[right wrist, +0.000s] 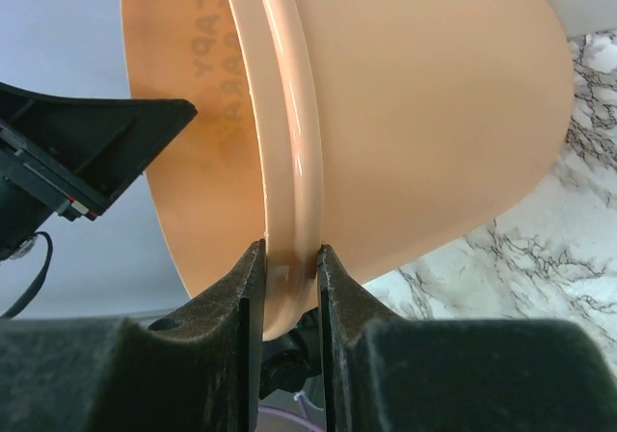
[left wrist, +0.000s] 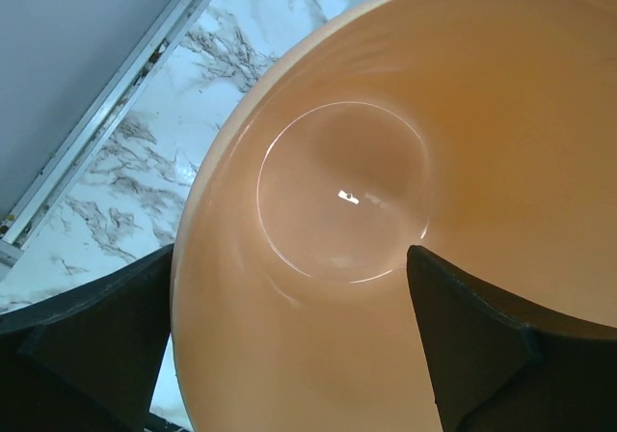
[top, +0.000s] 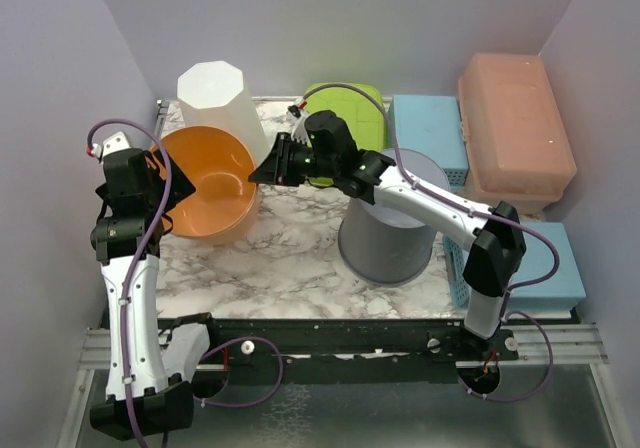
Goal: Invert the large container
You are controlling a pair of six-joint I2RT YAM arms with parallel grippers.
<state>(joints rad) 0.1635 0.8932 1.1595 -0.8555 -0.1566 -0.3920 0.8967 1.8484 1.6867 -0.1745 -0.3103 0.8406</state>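
The large container is an orange bowl (top: 205, 183) held up over the left of the marble table, its mouth facing mostly up. My right gripper (top: 258, 176) is shut on the bowl's right rim (right wrist: 289, 162), both pads pressing the rolled edge at the gripper (right wrist: 289, 278). My left gripper (top: 165, 183) is open and straddles the opposite rim. In the left wrist view this gripper (left wrist: 289, 355) has one finger (left wrist: 87, 345) outside the bowl (left wrist: 337, 191) and the other finger (left wrist: 501, 345) inside, neither pressing it.
A white octagonal container (top: 222, 93) stands upside down right behind the bowl. A grey bucket (top: 392, 228) sits inverted under my right arm. Green (top: 350, 118), blue (top: 430, 133) and salmon (top: 515, 128) boxes line the back right; walls close in on both sides.
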